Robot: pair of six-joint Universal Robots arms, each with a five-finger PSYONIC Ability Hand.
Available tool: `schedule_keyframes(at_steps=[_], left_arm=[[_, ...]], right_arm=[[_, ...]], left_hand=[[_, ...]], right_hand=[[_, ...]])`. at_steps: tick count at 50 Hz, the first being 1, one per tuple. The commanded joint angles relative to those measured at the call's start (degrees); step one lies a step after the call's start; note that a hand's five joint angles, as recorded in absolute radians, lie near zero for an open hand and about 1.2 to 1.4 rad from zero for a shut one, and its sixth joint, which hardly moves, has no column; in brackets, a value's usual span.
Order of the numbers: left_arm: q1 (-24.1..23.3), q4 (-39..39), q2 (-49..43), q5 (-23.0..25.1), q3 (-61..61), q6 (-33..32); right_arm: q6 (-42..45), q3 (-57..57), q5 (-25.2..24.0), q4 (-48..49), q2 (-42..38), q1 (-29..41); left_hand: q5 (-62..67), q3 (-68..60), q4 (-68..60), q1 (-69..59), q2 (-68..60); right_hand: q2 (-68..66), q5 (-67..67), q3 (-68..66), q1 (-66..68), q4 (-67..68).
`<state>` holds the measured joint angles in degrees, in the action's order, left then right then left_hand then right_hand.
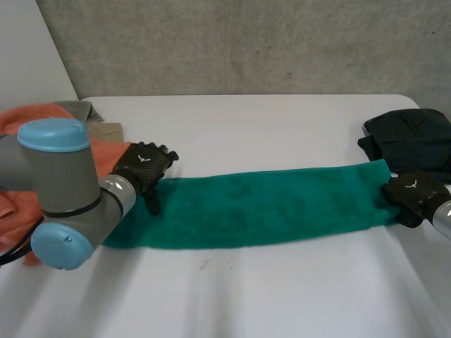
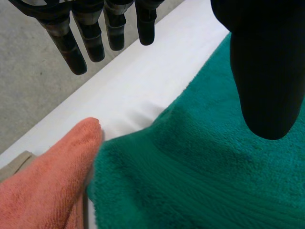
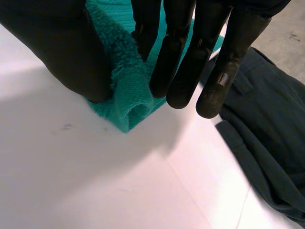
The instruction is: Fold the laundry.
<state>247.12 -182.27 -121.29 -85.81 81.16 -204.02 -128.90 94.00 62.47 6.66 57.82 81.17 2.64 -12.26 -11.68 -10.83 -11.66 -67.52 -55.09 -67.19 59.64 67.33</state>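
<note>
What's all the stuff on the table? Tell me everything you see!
green towel: one, green, stretched long across the table's middle
orange towel: one, orange, bunched at the table's left end
tan cloth: one, tan, behind the orange towel
dark garment: one, dark navy, piled at the right end
table: one, white
wall: one, grey, behind the table
left hand: one, black, open, at the green towel's left end
right hand: one, black, pinching the green towel's right end

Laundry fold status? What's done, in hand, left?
Done: the green terry towel looks folded lengthwise into a long strip across the white table. In hand: right hand pinches one end; left hand is open over the other. Left: folding the strip shorter, then probably the crumpled orange towel beside it.
</note>
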Motion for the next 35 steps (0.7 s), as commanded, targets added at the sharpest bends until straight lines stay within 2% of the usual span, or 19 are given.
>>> schedule_keyframes(at_steps=[1,8,12,16,18,19,26,27,30,31,34,35], left_arm=[[-0.50,-0.28,4.39,0.03,1.45,2.22],[-0.41,-2.03,9.49,0.12,4.70,4.42],[-0.41,-2.21,11.77,0.29,7.16,4.51],[-0.41,-2.39,13.45,0.30,9.19,4.51],[-0.41,-2.56,13.89,0.30,9.80,4.51],[-0.41,-2.65,14.50,0.30,10.33,4.51],[0.03,-2.74,16.44,0.30,11.65,4.51],[0.20,-2.74,17.05,0.30,12.00,4.51],[0.38,-2.74,17.84,0.30,12.44,4.51],[0.46,-2.74,18.11,0.30,12.79,4.51],[0.64,-2.74,18.55,0.30,13.32,4.59],[0.64,-2.74,18.63,0.21,13.58,4.51]], right_arm=[[-0.47,0.22,1.07,1.16,0.28,-3.03],[0.93,-0.31,3.70,0.55,3.43,-13.57],[4.97,-1.01,6.26,0.63,6.34,-16.22],[7.70,-1.19,7.49,0.63,7.04,-15.00],[7.35,-1.28,7.49,0.63,7.83,-11.93],[6.05,-1.45,7.49,0.72,8.96,-7.30],[-0.12,-1.63,6.96,2.12,14.60,10.03],[-0.47,-1.80,6.70,3.26,15.04,15.37],[-0.30,-2.24,6.44,6.16,14.34,24.09],[-0.12,-2.68,6.26,8.52,12.86,29.34],[0.49,-3.56,6.00,11.87,9.08,37.02],[1.54,-4.35,6.00,13.10,6.28,41.48]], left_hand=[[-2.59,2.22,1.64,0.78,1.62],[-2.59,2.22,1.64,0.78,1.62],[-2.64,2.26,1.68,0.83,1.66],[-2.64,2.26,1.68,0.83,1.66],[-2.64,2.26,1.68,0.83,1.66],[-2.64,2.26,1.68,0.83,1.66],[-2.64,2.26,1.68,0.83,1.66],[-2.64,2.26,1.68,0.83,1.66],[-2.64,2.26,1.68,0.83,1.66],[-2.64,2.26,1.68,0.83,1.66],[-2.64,2.26,1.68,0.83,1.66],[-2.64,2.26,1.68,0.83,1.66]], right_hand=[[-12.48,-14.91,-12.81,20.36,12.67],[-12.48,-14.91,-12.81,20.36,12.67],[-12.48,-14.91,-12.81,20.36,12.67],[-12.48,-14.91,-12.81,20.36,12.67],[-12.48,-14.91,-12.81,20.36,12.67],[-12.48,-14.91,-12.81,20.36,12.67],[-12.48,-14.91,-12.81,20.36,12.67],[-12.48,-14.91,-12.81,20.36,12.67],[-12.48,-14.91,-12.81,20.36,12.67],[-12.48,-14.91,-12.81,20.36,12.67],[-12.48,-14.91,-12.81,20.36,12.67],[-12.48,-14.91,-12.81,20.36,12.67]])
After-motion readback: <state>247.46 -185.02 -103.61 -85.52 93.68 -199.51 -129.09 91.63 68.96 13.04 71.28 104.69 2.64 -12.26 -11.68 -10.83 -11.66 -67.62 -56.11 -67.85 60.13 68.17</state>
